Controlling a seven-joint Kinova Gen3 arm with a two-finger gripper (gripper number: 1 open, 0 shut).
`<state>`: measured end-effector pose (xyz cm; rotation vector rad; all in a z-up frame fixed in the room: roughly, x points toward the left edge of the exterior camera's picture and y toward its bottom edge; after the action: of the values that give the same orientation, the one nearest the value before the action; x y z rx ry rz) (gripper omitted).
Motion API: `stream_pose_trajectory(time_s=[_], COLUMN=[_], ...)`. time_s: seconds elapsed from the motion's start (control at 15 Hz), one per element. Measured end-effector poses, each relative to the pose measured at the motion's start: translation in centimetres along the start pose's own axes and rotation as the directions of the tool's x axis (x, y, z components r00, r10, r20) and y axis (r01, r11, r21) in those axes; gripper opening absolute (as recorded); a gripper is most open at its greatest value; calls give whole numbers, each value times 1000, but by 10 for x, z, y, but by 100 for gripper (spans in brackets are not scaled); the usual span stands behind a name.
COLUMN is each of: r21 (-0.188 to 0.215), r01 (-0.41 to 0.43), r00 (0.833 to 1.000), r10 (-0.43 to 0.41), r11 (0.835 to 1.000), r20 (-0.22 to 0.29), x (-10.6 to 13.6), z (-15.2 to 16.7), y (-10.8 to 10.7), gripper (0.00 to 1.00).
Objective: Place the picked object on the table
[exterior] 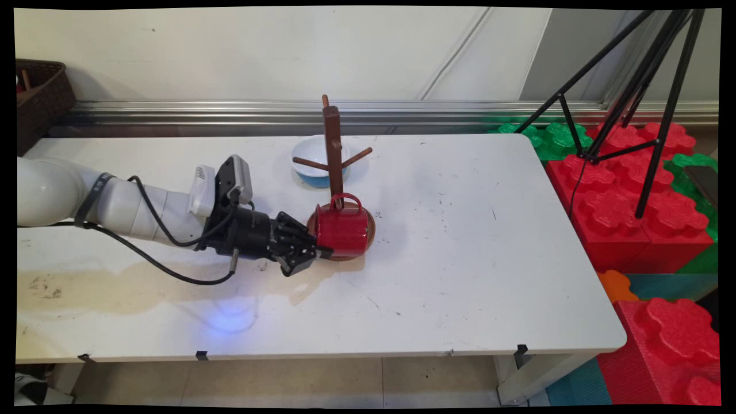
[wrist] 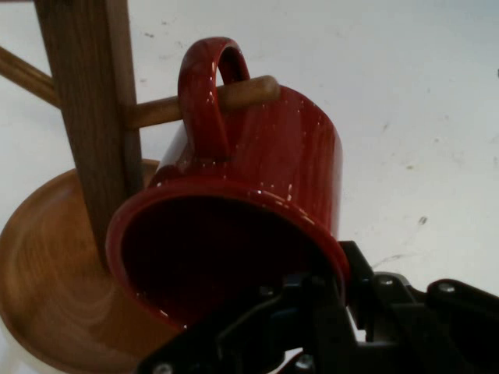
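White table (exterior: 460, 241), wall behind, red/green foam blocks (exterior: 632, 213) at right. I see gripper (exterior: 313, 253) clamped on red mug (exterior: 343, 230) rim, mug on its side w/ handle looped over lower peg of wooden mug tree (exterior: 333, 152). Blue-white bowl (exterior: 313, 164) behind tree.

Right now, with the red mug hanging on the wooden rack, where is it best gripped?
Grip the red mug by its rim wall, coming from the arm's side, probably. Its open mouth faces the claw, while a peg of the wooden rack fills its handle.
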<state>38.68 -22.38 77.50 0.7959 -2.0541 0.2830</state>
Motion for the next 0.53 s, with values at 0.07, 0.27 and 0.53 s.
stream_pose_trajectory(time_s=[0.07, 0.27, 0.53], r21=[-3, -16, -35], r01=[0, -2, -3], r00=[1000, 1000, 1000], r10=[0, 2, 3], r11=[1000, 1000, 999], r20=[-1, -4, -7], x=[1, 5, 10], z=[-1, -6, -13], y=[0, 2, 7], gripper=[0, 0, 0])
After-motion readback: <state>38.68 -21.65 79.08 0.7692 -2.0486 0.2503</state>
